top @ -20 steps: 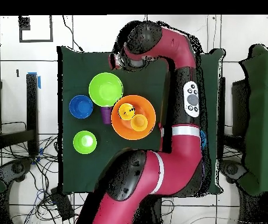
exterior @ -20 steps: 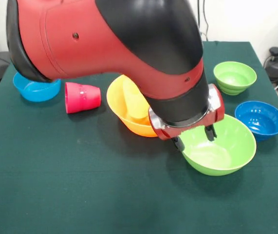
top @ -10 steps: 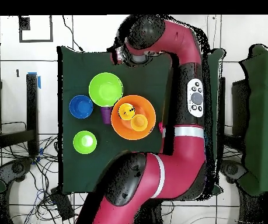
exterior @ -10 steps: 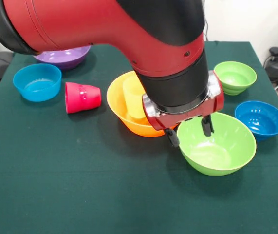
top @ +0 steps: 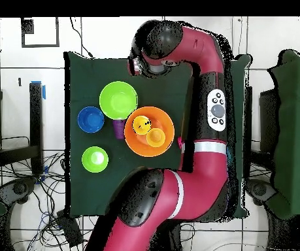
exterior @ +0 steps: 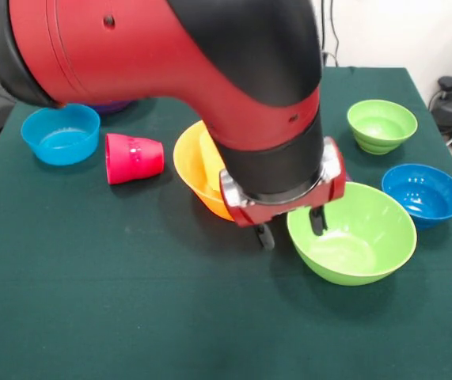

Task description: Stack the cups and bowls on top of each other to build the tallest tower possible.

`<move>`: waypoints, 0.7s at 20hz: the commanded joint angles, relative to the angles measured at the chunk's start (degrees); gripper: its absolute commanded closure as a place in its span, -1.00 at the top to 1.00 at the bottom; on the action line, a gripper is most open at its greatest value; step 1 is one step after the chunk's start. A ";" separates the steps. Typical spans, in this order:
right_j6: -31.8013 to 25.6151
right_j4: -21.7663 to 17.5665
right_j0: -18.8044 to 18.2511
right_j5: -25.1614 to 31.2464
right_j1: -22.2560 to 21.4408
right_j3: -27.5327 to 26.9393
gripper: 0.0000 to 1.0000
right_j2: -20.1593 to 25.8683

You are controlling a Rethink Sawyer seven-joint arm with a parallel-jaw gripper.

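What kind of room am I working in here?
Probably a robotics lab: a green-clothed table with toy-like plastic bowls such as the large lime green bowl, loose cables on the tiled floor, and neighbouring tables.

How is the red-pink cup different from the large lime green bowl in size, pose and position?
The red-pink cup is much smaller than the large lime green bowl. The cup lies on its side, while the bowl stands upright with its opening up. The cup lies apart from the gripper, while the bowl sits close beside the gripper's raised, open fingers. Both are glossy plastic and rest on the green table.
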 commanded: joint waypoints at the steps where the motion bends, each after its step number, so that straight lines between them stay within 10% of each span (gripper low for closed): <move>1: -11.89 -6.13 1.23 -5.35 5.07 -0.46 1.00 0.73; 14: -11.19 -2.95 1.90 -9.80 9.91 -1.49 1.00 4.65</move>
